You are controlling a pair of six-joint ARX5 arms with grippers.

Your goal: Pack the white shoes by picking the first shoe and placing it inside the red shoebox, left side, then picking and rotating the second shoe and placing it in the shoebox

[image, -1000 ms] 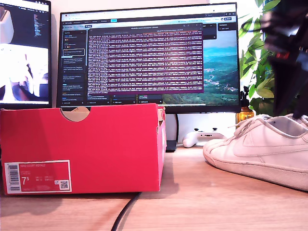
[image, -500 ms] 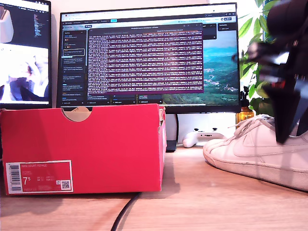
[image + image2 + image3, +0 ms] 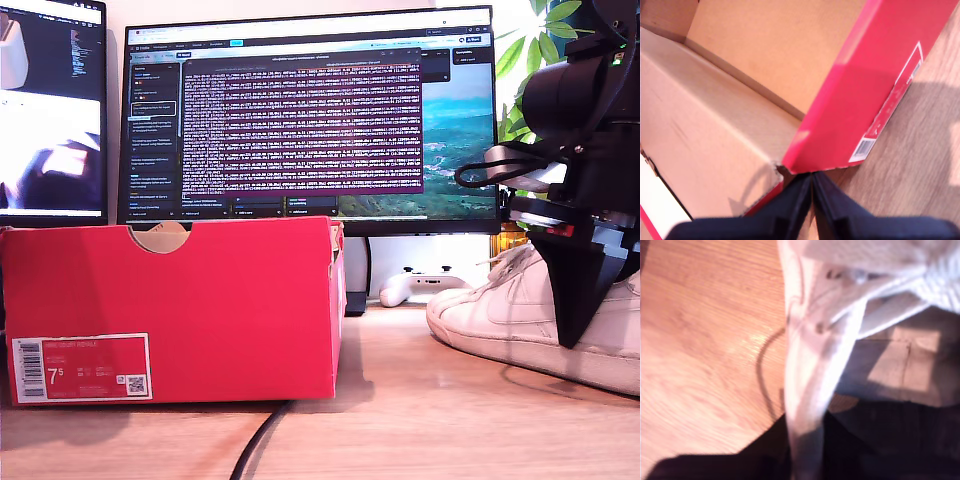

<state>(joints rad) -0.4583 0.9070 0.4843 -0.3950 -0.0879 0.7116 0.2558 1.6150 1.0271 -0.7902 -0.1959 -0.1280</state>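
The red shoebox stands open-topped at the exterior view's left, its notch and white 7.5 label facing the camera. One white shoe lies on the table at that view's right, toe toward the box; a second shoe does not show. My second gripper reaches down onto this shoe. In the second wrist view it is shut on the shoe's side wall, one finger inside and one outside. My first gripper is shut and empty, just above a corner of the shoebox.
Two monitors stand behind the box. A white game controller and an amber bottle sit at the back, with a plant behind the arm. A black cable runs over the wooden table toward the front.
The second arm has come down from the exterior view's upper right onto the shoe and gone from blurred to still. The shoe's toe has shifted slightly to the right.
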